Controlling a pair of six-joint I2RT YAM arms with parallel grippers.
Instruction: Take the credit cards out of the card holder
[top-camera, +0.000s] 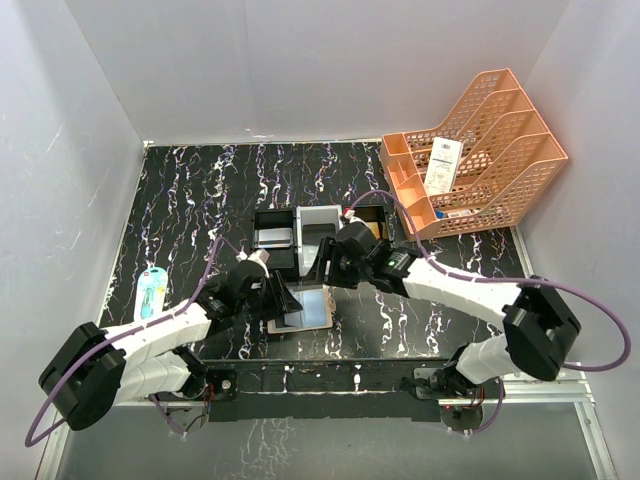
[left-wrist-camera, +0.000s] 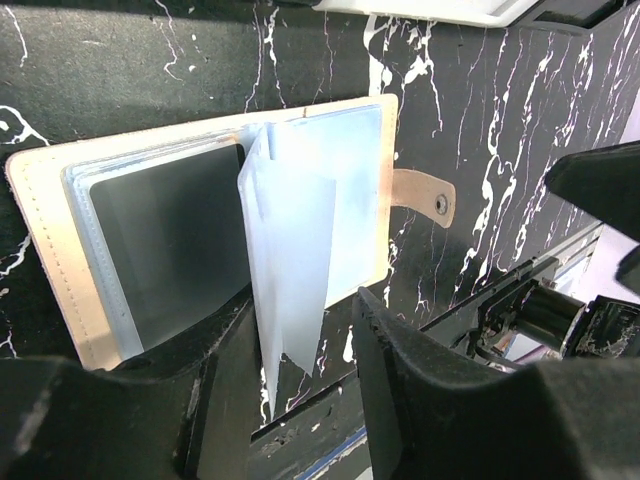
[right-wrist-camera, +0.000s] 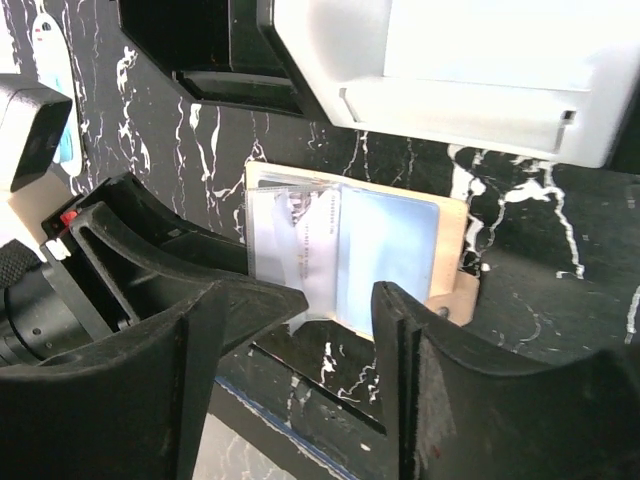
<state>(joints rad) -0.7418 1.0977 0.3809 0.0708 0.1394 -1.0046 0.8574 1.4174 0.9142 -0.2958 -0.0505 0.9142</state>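
- Top external view showed the table (top-camera: 200, 200) with the orange file rack (top-camera: 480, 150) at its far right corner, well apart from both arms.
- Just past the arms, the tray (top-camera: 275, 212) carried a flat grey thing in its left compartment and a gold one in its right. Both looked like cards already taken out, though I could not be sure.
- Over the far side of the card holder (left-wrist-camera: 50, 250), the right gripper (right-wrist-camera: 303, 300) hung with jaws spread and nothing between them.
- At the near side, the left gripper (left-wrist-camera: 305, 390) had its jaws apart, and a clear sleeve (left-wrist-camera: 295, 260) stood upright in the gap. No firm pinch showed.
- That card holder lay open and flat on the table between the two grippers.
- One dark card (left-wrist-camera: 170, 250) sat inside a sleeve on the page away from the snap tab. The right wrist view showed a silvery printed card there, likely the same one.
- By my judgement the job was partly done, with at least that one card left to pull.
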